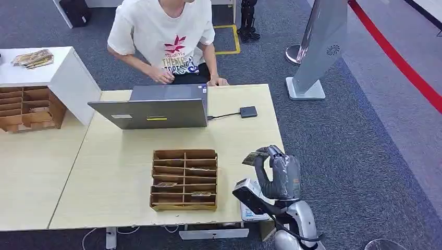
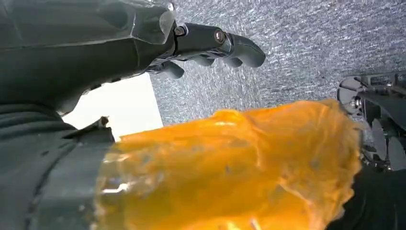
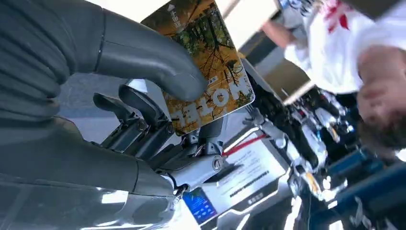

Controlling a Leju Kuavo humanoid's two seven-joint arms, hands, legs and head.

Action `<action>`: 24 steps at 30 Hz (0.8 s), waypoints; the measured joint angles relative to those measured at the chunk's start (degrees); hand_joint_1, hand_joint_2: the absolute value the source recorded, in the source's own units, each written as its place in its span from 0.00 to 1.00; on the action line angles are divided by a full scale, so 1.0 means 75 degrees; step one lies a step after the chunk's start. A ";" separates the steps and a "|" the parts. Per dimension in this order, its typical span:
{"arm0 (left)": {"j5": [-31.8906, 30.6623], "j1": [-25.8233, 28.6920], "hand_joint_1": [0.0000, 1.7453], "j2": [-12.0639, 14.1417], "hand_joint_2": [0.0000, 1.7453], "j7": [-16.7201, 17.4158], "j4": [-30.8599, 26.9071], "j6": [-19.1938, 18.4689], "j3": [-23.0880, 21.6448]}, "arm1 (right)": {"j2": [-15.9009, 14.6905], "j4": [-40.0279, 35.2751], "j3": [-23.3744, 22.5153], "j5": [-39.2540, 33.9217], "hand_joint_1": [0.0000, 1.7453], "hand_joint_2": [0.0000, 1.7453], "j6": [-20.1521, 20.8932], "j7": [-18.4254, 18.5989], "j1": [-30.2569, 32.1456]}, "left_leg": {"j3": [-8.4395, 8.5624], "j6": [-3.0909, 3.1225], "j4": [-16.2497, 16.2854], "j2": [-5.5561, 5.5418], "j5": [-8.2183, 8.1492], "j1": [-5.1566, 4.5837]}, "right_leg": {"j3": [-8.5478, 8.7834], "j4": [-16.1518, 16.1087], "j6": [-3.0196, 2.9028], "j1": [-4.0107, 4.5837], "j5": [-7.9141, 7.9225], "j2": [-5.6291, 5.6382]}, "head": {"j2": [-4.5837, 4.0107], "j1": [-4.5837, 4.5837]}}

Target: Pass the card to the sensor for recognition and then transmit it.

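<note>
My right hand (image 1: 278, 174) is raised over the table's front right corner and pinches a card (image 1: 252, 158) between thumb and fingers. In the right wrist view the card (image 3: 210, 62) shows a print of autumn trees, with the thumb (image 3: 143, 55) pressed across it. Just below the hand is my white and black wrist camera (image 1: 249, 200), with a white box on the table beneath it. A small black box (image 1: 248, 111) lies farther back on the table, cabled to the laptop. My left hand (image 2: 95, 43) hangs over grey carpet with its fingers (image 2: 225, 45) stretched out and holds nothing.
A wooden compartment box (image 1: 184, 179) stands mid-table, a grey laptop (image 1: 156, 107) behind it, and a person in a white shirt (image 1: 164, 36) sits at the far side. Another wooden rack (image 1: 28, 108) stands at the left. A blurred orange mass (image 2: 230, 167) is close to the left wrist camera.
</note>
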 joint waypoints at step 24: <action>-0.1358 -0.0383 0.00 -0.0038 0.00 0.0263 0.0000 -0.0262 -0.0385 | 0.1189 0.0526 0.0423 -0.0125 1.00 1.00 0.1187 0.0412 -0.2970 | 0.0000 -0.0002 0.0000 0.0001 0.0026 0.0001 | -0.0001 0.0005 -0.0005 0.0000 0.0016 0.0002 | 0.0000 -0.0003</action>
